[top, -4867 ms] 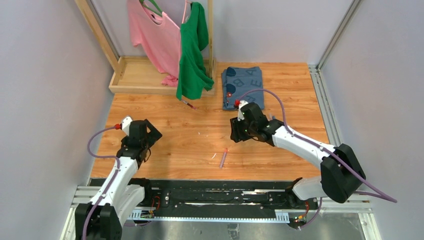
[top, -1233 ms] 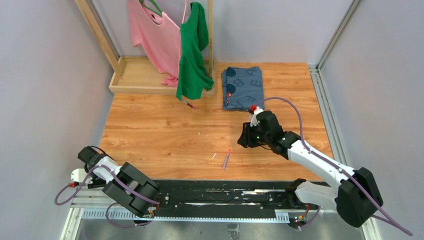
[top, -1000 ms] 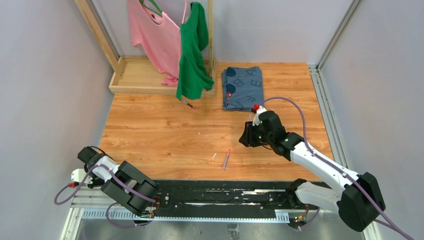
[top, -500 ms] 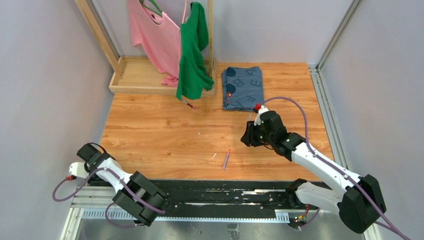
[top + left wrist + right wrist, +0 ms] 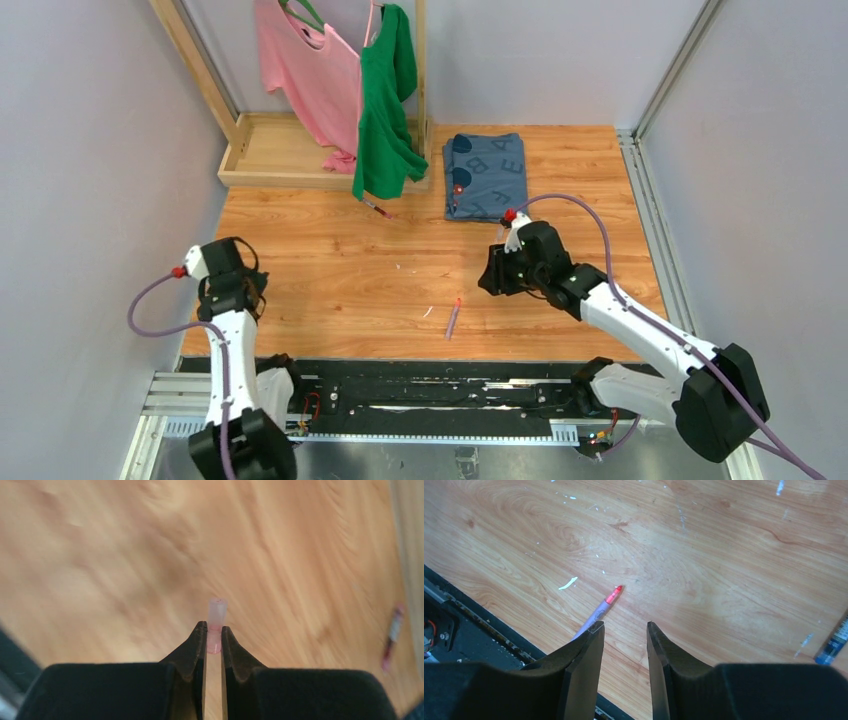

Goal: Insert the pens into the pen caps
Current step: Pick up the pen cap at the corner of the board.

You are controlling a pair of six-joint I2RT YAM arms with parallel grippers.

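Holding only cloth, the tray [image 5: 280, 178] at the foot of the rack [image 5: 195, 70] takes the hem of the pink shirt [image 5: 305, 70], while the green shirt [image 5: 385, 110] drapes over its front edge. Just in front of the tray lies a dark red pen [image 5: 376, 208]; to the tray's right sits a folded blue cloth [image 5: 487, 174].

The table [image 5: 330, 270] is pale wood, flecked white, boxed in by grey walls [image 5: 100, 150].

Well forward and right of the tray lies a purple pen [image 5: 451, 320], red-tipped, with a white sliver [image 5: 427, 312] beside it. The right gripper [image 5: 625, 625] hangs over it, jaws partly apart, nothing between them.

Forward-left of the tray, the left gripper [image 5: 213, 627] is pinched tight on a pink translucent cap [image 5: 217, 612], which juts past the tips. A blue pen [image 5: 835, 642] lies at the edge of the right wrist view.
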